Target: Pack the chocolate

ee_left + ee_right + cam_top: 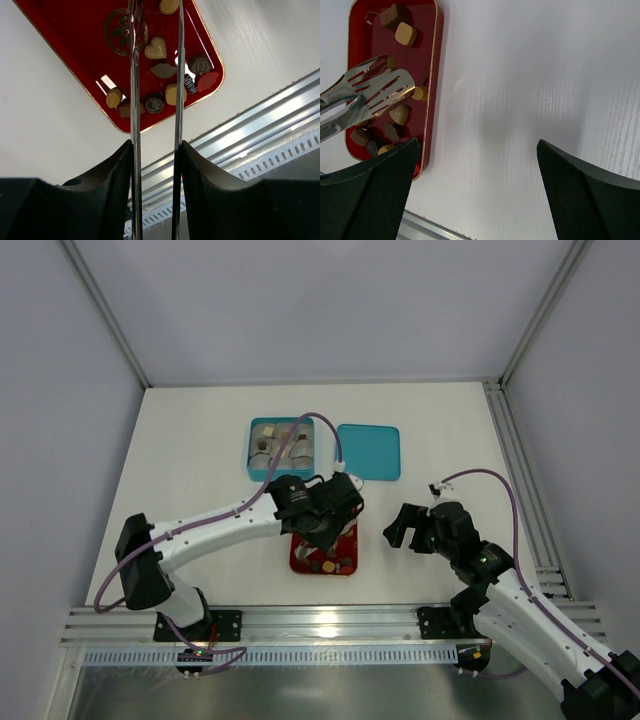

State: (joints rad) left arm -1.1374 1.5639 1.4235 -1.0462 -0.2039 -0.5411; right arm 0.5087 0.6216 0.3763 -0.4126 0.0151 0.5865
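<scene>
Several small pieces of chocolate (155, 48), cream, tan and dark brown, lie loose in the red tray (75, 50). My left gripper (156, 147) is shut on a pair of metal tongs (134, 100), whose two blades run up over the tray, a little apart. From the right wrist view the slotted tong heads (375, 92) hover over the chocolate (400, 114) at the tray's near end. I see no piece between them. My right gripper (477, 150) stands open over bare table just right of the red tray (432, 75), holding nothing.
A teal box (281, 448) holding pale paper cups sits behind the red tray (325, 555). Its teal lid (369, 452) lies flat to its right. Aluminium rails (330, 620) run along the near table edge.
</scene>
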